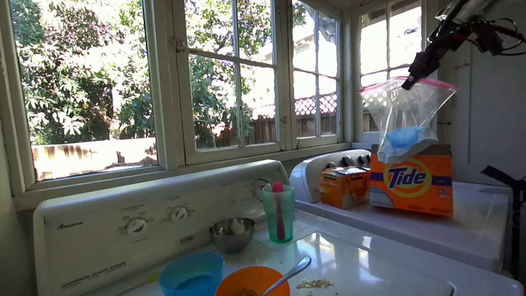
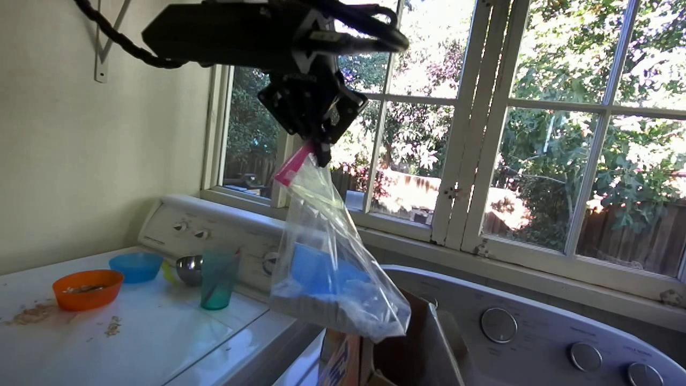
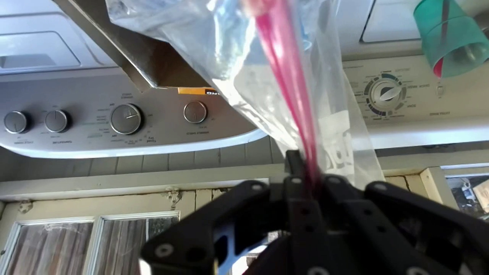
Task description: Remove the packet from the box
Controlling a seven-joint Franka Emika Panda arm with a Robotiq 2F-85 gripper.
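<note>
The packet, a clear bag with a pink seal strip and pale powder with a blue piece inside, hangs in both exterior views. It also fills the upper middle of the wrist view. My gripper is shut on its pink top edge. The orange Tide box stands upright on the far machine with its top open. The packet's bottom overlaps the box's upper rim in both exterior views; I cannot tell if it is directly above the opening.
A smaller orange box stands beside the Tide box. On the washer are a green cup with a pink utensil, a metal bowl, a blue bowl, an orange bowl and scattered oats. Windows and control panels stand behind.
</note>
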